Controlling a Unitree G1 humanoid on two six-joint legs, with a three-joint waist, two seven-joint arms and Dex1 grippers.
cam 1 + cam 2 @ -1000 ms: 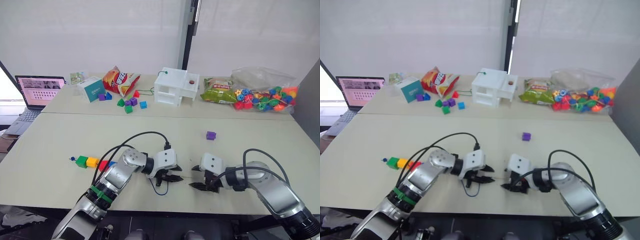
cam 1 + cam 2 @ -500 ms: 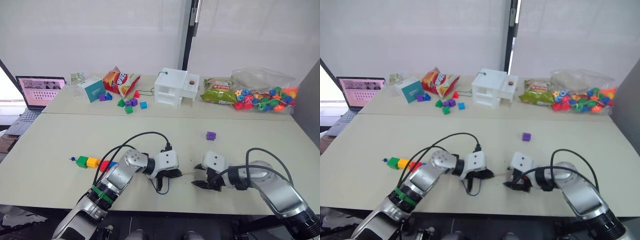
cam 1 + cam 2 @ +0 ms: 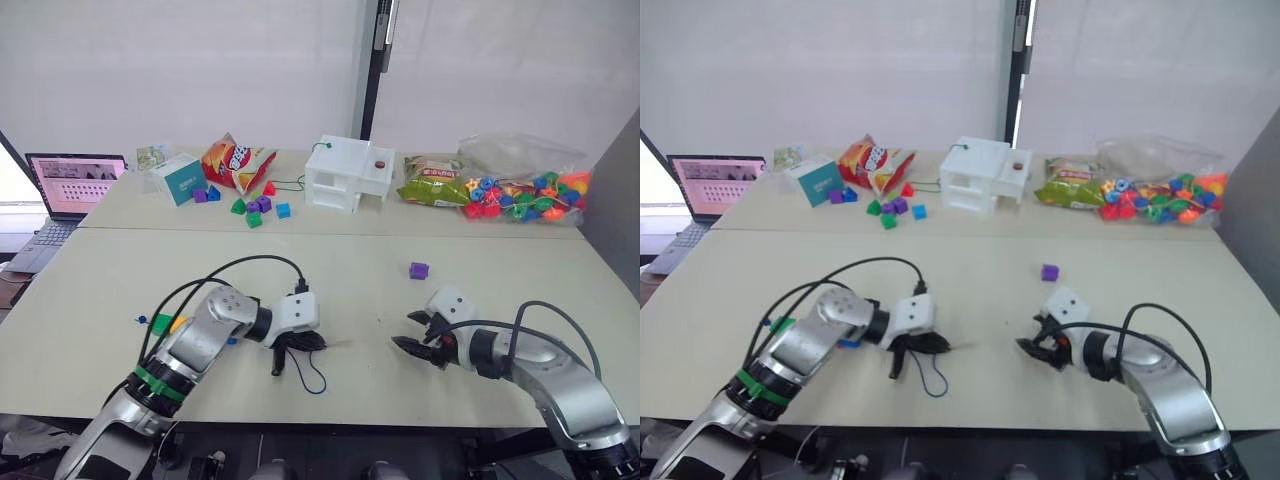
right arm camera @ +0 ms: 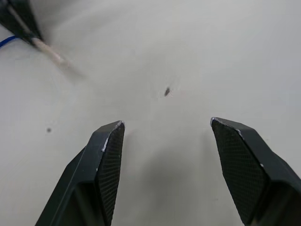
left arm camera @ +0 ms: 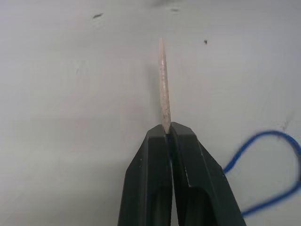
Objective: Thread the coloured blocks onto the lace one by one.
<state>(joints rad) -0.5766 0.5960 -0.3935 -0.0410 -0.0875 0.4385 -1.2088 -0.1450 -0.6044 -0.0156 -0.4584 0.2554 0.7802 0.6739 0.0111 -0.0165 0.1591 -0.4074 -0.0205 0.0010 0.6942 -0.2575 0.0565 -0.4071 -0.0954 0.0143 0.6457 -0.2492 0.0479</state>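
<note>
With the lace [image 3: 312, 372] pinched at its pale tip by the left claw [image 5: 165, 128], the purple block [image 3: 419, 270] farther right should be fetched by the wide-spread, empty right claw [image 4: 164, 123].

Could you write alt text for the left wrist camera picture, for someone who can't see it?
The left gripper, its two black fingers shut, pinches the pale stiff tip of the lace, which points straight out over the bare table. A loop of the dark-blue lace lies on the table beside the fingers.
</note>
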